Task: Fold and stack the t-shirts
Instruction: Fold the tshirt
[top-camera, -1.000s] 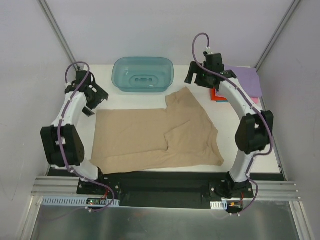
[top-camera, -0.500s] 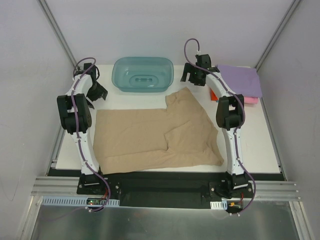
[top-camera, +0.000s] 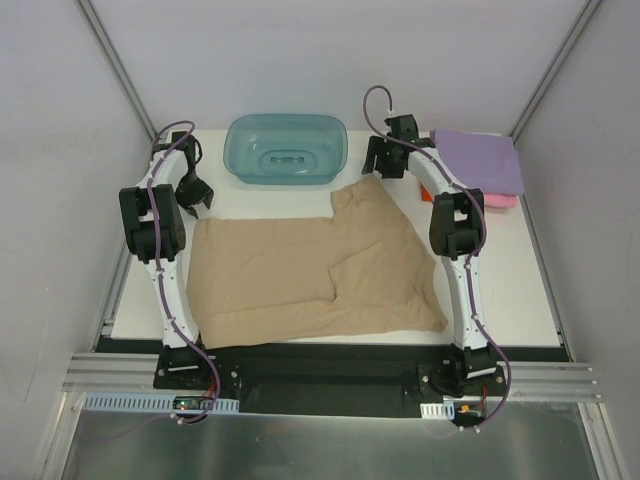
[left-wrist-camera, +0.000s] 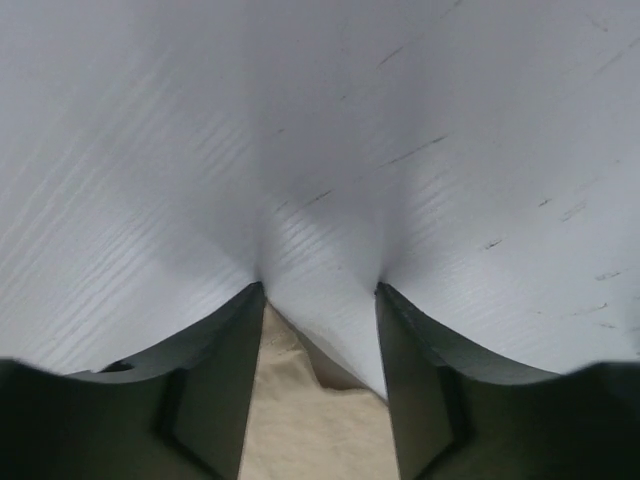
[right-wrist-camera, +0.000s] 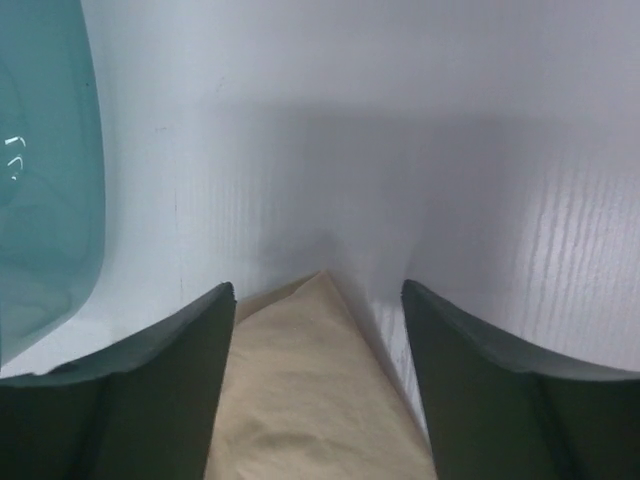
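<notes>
A tan t-shirt lies spread flat on the white table, its right part folded over. My left gripper is down at its far left corner. In the left wrist view the gripper is open, with the tan corner between the dark fingers. My right gripper sits at the far right corner. It is open too, straddling the pointed tan tip. A folded lilac t-shirt lies on a pink one at the back right, with a red-orange edge beside them.
A translucent teal tub stands at the back centre between the two grippers; its rim shows at the left of the right wrist view. White walls and metal frame posts close in the table.
Both arms have stretched forward and dropped their grippers onto the table at the tan shirt's two far corners. Both pairs of jaws have narrowed.
</notes>
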